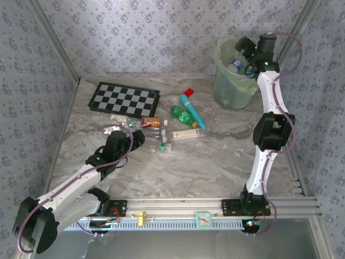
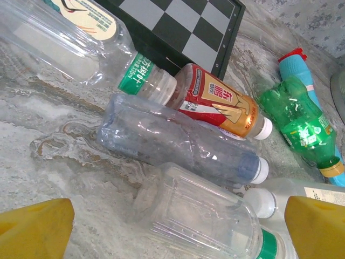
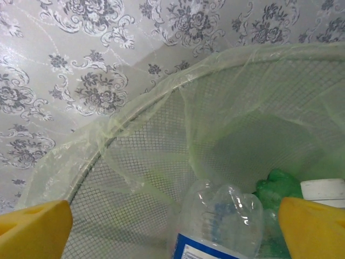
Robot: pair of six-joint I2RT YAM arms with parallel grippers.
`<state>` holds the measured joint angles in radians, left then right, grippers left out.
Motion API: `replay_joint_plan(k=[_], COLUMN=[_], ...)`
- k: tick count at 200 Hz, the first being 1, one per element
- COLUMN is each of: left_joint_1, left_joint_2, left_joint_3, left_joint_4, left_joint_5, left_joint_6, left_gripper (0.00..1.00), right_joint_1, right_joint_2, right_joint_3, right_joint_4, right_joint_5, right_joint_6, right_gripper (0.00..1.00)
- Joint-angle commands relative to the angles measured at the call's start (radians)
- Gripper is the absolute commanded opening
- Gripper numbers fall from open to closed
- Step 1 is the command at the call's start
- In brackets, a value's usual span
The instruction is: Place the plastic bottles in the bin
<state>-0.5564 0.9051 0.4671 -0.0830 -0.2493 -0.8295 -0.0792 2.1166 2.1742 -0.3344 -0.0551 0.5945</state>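
Upper right of top view: clear blue-labelled plastic bottle [image 3: 221, 216] sits inside round pale-green lined bin [image 1: 232, 94], right end effector [image 3: 172, 232] wide above. Mid-frame, loose plastic bottles [image 1: 151, 122] crowd under wide left end effector [image 2: 175, 229]. Risk: closing may squirt slick neighbours away.

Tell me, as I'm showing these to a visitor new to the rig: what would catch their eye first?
The pale-green bin in the far right corner, with the right gripper open above it and a clear blue-labelled bottle inside. Next, the heap of bottles in the middle of the table, with the left gripper open just short of it and a checkerboard behind.
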Motion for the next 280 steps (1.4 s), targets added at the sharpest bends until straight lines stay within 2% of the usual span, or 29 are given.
replay_joint_plan(k=[1,84,135,176,220,255,280], left_joint_1=[0.007,0.009,0.003,-0.029,-0.1,-0.134,-0.136], left_joint_2=[-0.017,0.011,0.095,0.154,0.224,0.304,0.364], left_joint_3=[-0.004,0.002,0.031,0.076,0.135,0.202,0.24], left_joint_4=[-0.013,-0.012,-0.05,-0.118,-0.187,-0.238,-0.255], left_joint_5=[-0.019,-0.022,0.0,-0.007,-0.055,-0.099,-0.124], left_joint_6=[-0.028,-0.147,-0.333,-0.514,-0.677,-0.738,-0.78], left_gripper=[1.0,1.0,1.0,1.0,1.0,1.0,1.0], right_joint_1=[0.012,0.121,0.337,0.498,0.601,0.673,0.711], right_joint_2=[-0.132,-0.505,-0.696,-0.787,-0.828,-0.828,-0.827], right_joint_3=[-0.049,-0.492,-0.711,-0.87,-1.086,-1.187,-1.227], right_joint_4=[-0.011,0.063,0.064,0.054,0.096,0.151,0.178], right_joint_5=[0.054,0.087,0.281,0.35,0.393,0.422,0.397], right_joint_6=[-0.077,-0.2,-0.275,-0.27,-0.18,-0.153,-0.15], right_gripper=[1.0,1.0,1.0,1.0,1.0,1.0,1.0])
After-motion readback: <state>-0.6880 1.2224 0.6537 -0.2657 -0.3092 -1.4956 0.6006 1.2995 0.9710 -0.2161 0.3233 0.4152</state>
